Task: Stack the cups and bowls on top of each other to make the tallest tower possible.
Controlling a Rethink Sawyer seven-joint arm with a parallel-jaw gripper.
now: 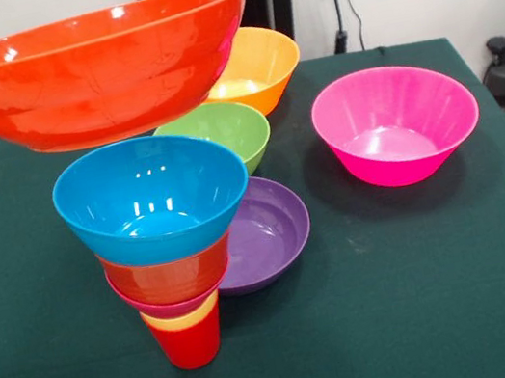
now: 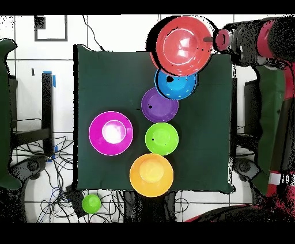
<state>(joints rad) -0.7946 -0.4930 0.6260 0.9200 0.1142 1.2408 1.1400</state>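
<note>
Big glossy orange-red plastic bowl hangs at 12 o'clock above the funnel-shaped tower. Looks light, stiff, slippery; grab the rim. The pincer is closed on it.

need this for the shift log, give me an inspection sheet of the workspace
surface: dark green table cloth, flat.
job's things: tower on a red cup, blue bowl on top; large orange-red bowl held in the air above it; purple bowl, green bowl, light orange bowl and magenta bowl loose.
clutter: nothing seen.
grippers: gripper at the big bowl's rim, closed on it.
cables: tangled on the floor.
surroundings: small green object on the floor.
</note>
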